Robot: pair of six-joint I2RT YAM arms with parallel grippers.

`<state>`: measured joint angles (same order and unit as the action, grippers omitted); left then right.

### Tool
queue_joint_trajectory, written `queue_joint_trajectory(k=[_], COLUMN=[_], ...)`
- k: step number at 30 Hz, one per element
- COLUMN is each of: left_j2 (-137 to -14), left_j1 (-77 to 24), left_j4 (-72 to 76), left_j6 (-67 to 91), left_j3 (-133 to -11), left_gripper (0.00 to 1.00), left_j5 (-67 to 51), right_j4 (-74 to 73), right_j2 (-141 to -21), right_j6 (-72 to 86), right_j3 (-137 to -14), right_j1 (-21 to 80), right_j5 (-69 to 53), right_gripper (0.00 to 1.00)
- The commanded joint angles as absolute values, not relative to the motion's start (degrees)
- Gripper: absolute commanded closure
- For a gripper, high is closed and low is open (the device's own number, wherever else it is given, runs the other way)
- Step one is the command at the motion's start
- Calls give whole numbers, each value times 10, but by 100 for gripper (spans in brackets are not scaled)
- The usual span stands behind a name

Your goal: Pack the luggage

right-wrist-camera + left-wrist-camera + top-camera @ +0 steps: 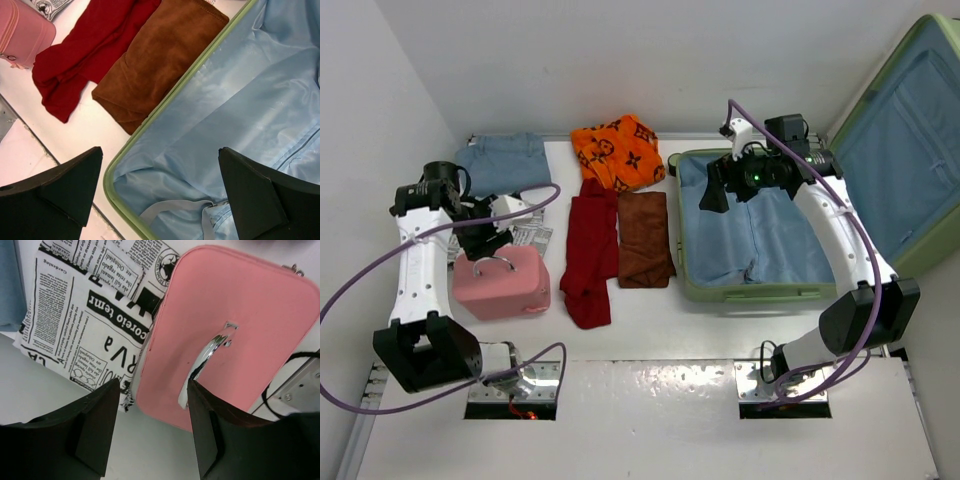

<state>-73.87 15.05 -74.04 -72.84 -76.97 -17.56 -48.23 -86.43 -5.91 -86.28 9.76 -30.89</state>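
White tabletop point(650, 320) fills the overhead view. At three o'clock on it lies the luggage point(750, 292), light green, with its lid propped open toward one o'clock and its blue lining showing. The right arm crosses that lining from above. The right gripper point(160, 150) hangs over the ten-o'clock side with its jaws spread wide, holding nothing. Only its wrist view shows a grey strap point(175, 207) inside.

Just outside the green rim, toward nine o'clock, lies a brown towel point(643, 238), with a red garment point(590, 250) touching it. An orange patterned cloth point(618, 148) sits at their twelve o'clock, and folded denim point(505, 162) at the table's eleven.

At eight o'clock sits a pink case point(240, 325). From overhead the left arm hides much of the newspaper-print cloth point(85, 315); the left wrist view shows its print, right beside the case. The left gripper point(154, 385) stands partly parted over the case's edge, and one finger point(205, 430) covers the near end of the metal handle point(210, 352). Nothing is visibly clamped.
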Motion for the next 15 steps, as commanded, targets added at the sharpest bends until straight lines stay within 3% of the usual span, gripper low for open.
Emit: queue_joint_trajectory(k=[1,15], left_j2=[-729,-697], left_j1=[159,159], left_j4=[-745,-745], left_j6=[-789,-820], left_j3=[-776,-708], left_gripper=[39,39], left_j5=[-182,-165], right_j4=[-477,-479], right_j2=[-865,-875], right_j6=[-69,-71], right_j3=[-873,-876], right_j1=[101,105], right_j5=[-307,-305], right_gripper=[1,1])
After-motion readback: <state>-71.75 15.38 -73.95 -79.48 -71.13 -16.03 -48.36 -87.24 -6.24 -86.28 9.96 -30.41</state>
